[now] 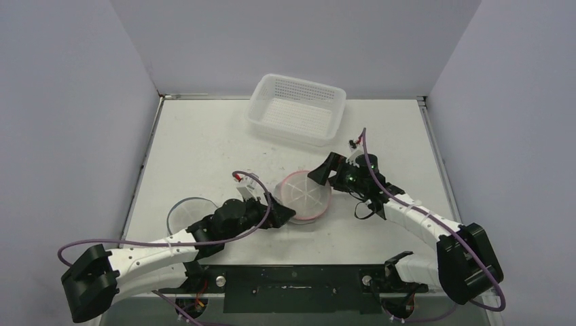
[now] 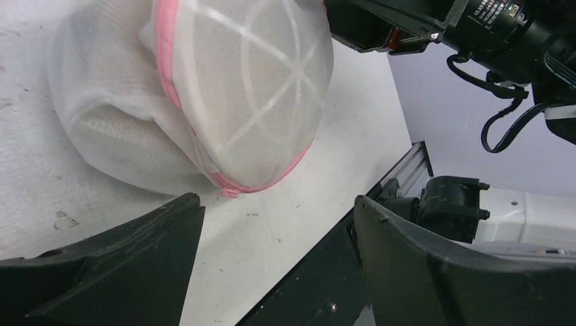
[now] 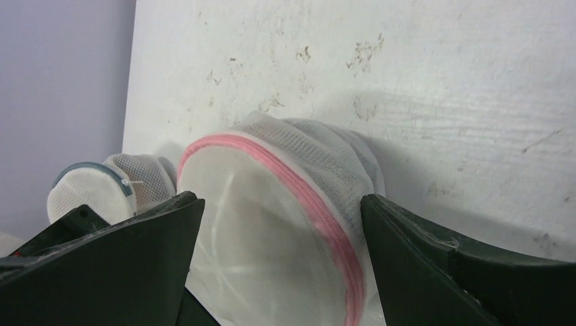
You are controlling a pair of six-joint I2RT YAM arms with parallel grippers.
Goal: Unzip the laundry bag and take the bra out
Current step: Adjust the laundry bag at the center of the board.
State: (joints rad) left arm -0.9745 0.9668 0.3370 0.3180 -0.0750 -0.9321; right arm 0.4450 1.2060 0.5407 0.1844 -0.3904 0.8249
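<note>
Left gripper [image 1: 285, 212] jaws apart, nothing between them but bare white table [image 2: 285, 224]. It is raised well above the table at the near-left edge of the round white mesh laundry bag with the pink zip rim [image 1: 303, 195]. In the left wrist view the laundry bag lies just beyond the fingertips, ahead and to the left, not touching them.

Second white mesh pouch with a grey-blue rim [image 1: 185, 209] sits on the table further left, partly under the left arm and well apart from the laundry bag.

Laundry bag is mid-table, between the two grippers. Drum/dome shape: soft mesh body resting on the table, stiff flat disc on top with white ribs crossing like spokes, pink band all round the disc edge. Zip band looks closed along the stretch seen from the right wrist. Can't make out the contents through the mesh, and the zip pull isn't identifiable.

Orientation: round from above, so no real long axis. Disc face looks mostly up and is tipped somewhat off level.

Right gripper [image 1: 319, 175] jaws wide apart at the far-right rim of the laundry bag. Its wrist view shows the pink rim framed between the two fingers; can't tell whether they touch it.

White perforated plastic basket [image 1: 297, 109] sits at the far edge of the table, apart from everything else.
</note>
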